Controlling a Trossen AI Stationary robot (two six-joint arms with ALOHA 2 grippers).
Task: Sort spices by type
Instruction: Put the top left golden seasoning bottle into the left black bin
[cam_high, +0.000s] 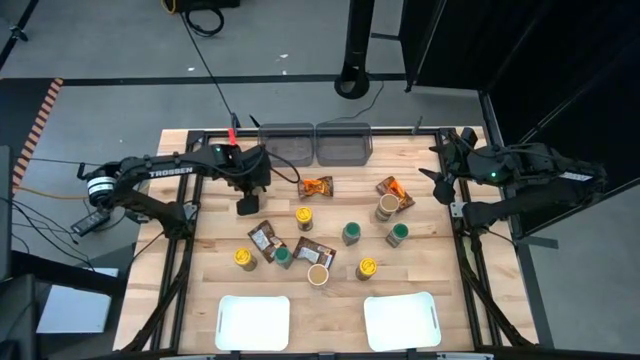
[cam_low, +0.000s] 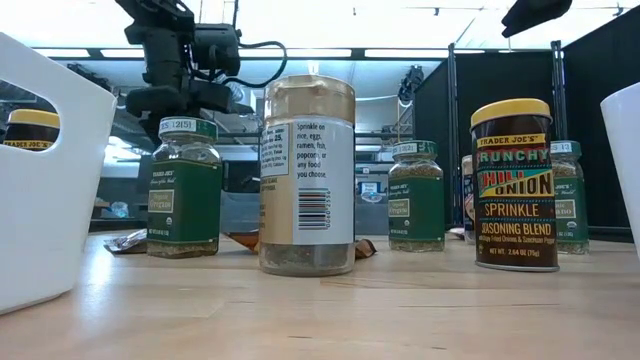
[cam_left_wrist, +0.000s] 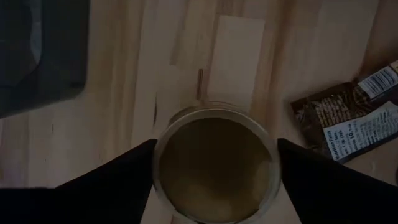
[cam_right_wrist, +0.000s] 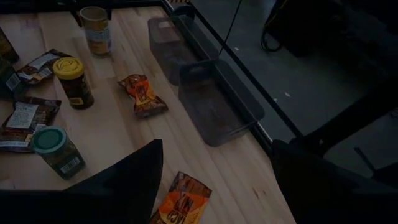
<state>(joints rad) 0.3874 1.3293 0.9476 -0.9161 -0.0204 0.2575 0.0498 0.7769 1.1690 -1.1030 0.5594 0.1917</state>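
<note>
Spices lie spread over the middle of the light wooden table (cam_high: 440, 262). The left gripper (cam_high: 247, 203) stands on the left side of the table, just in front of the two grey plastic bins (cam_high: 287, 143) at the far edge. In the left wrist view this gripper (cam_left_wrist: 214, 146) is directly over a small round glass jar with a tan lid (cam_left_wrist: 214, 163), which stands upright on the wood, and the jar fills the gap of the gripper. We cannot tell if it already holds the jar or is only around it. A brown flat packet (cam_left_wrist: 348, 121) lies near this jar.

The right gripper (cam_high: 443, 183) waits at the far right edge of the table, and its fingers (cam_right_wrist: 134, 171) are spread wide with nothing between them.

To the right of the left gripper we see an orange packet (cam_high: 317, 187), a yellow-lidded jar (cam_high: 305, 217) and a green-lidded jar (cam_high: 351, 233). Two white rectangular trays (cam_high: 253, 322) are at the near edge.
</note>
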